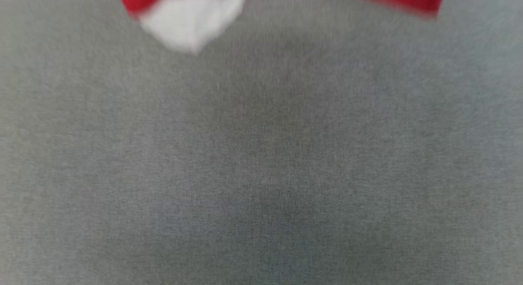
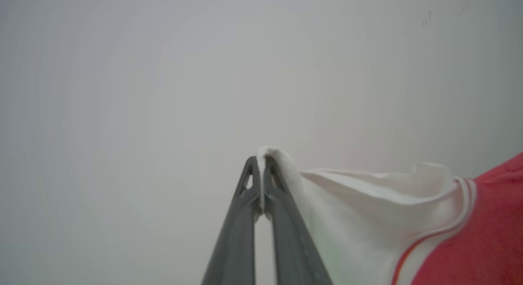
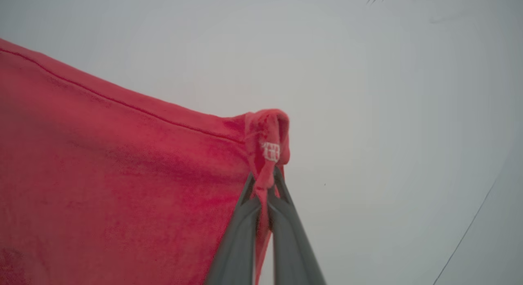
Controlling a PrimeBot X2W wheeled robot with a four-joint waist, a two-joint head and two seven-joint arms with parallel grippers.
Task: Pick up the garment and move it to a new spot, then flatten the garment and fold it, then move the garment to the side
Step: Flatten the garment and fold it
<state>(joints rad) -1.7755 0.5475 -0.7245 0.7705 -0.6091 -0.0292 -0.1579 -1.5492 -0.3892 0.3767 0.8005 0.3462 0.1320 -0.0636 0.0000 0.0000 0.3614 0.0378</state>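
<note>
Red garment (image 3: 122,187) pinched: left hand (image 2: 260,162) on sleeve (image 2: 367,211), right hand (image 3: 263,178) on corner.

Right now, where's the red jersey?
The jersey, at the head view's top, hangs between the left gripper, pinching its white sleeve, and the right gripper, pinching a red corner.

garment (image 2: 490,219): red and white, red-striped white trim | surface (image 1: 261,154): grey

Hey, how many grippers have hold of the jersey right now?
2. The left gripper pinches the garment at its white sleeve edge; the right gripper pinches a red corner.
</note>
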